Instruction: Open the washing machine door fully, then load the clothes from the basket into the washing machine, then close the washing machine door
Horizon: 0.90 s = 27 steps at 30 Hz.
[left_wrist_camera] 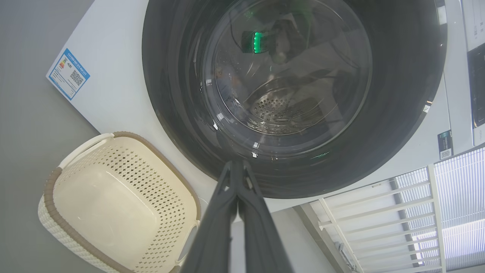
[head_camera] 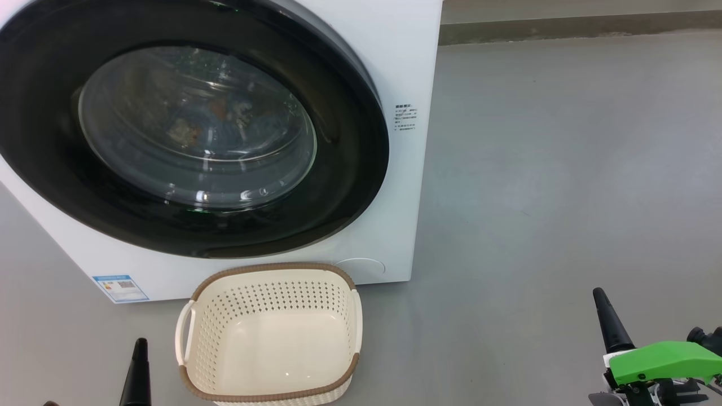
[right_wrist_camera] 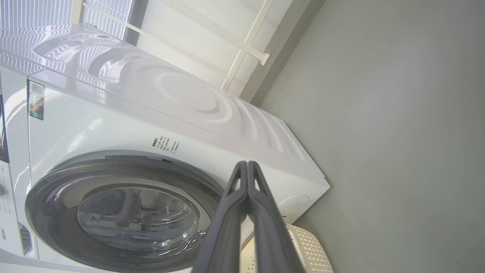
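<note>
Glossy black-rimmed round glass door (head_camera: 186, 129) looks stiff, slippery; we would hook its rim edge. Left gripper (left_wrist_camera: 237, 165), right gripper (right_wrist_camera: 247, 163) both pressed together.

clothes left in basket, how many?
0. The basket is empty. Orange and blue patches behind the glass of the closed washing machine door may be the clothes; how many are in there can't be told.
</note>
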### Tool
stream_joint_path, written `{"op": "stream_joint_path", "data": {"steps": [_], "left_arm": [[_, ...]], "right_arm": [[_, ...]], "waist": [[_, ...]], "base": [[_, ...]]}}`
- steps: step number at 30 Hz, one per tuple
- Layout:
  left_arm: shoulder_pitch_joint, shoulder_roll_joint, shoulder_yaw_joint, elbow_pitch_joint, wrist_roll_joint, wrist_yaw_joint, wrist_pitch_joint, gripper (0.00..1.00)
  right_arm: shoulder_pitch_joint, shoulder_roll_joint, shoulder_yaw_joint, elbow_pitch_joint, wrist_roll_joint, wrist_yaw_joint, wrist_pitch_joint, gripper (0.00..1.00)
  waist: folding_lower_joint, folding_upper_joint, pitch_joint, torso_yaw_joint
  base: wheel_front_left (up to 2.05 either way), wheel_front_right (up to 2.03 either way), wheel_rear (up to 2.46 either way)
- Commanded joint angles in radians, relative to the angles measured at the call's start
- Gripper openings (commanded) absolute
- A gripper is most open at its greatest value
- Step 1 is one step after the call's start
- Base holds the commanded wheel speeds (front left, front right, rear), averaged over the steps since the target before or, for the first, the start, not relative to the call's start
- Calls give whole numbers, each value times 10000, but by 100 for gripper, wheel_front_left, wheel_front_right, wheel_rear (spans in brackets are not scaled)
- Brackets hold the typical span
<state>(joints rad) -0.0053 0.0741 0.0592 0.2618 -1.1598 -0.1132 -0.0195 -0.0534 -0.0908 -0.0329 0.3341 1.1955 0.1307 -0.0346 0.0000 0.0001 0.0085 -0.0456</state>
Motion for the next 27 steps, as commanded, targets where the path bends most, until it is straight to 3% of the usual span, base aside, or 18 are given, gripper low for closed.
{"op": "stream_joint_path", "data": {"steps": [1, 27], "left_arm": [[-438, 59, 260, -290, -295, 48, 76, 0], [-795, -116, 439, -410, -2749, 117, 811, 0]], "right_arm": [[-492, -49, 76, -315, 288, 10, 91, 0], [-594, 90, -283, -599, 2683, 4, 776, 0]], "waist": [[0, -1, -4, 16], [0, -1, -58, 273]], "base": [[0, 0, 0], [0, 0, 0]]}}
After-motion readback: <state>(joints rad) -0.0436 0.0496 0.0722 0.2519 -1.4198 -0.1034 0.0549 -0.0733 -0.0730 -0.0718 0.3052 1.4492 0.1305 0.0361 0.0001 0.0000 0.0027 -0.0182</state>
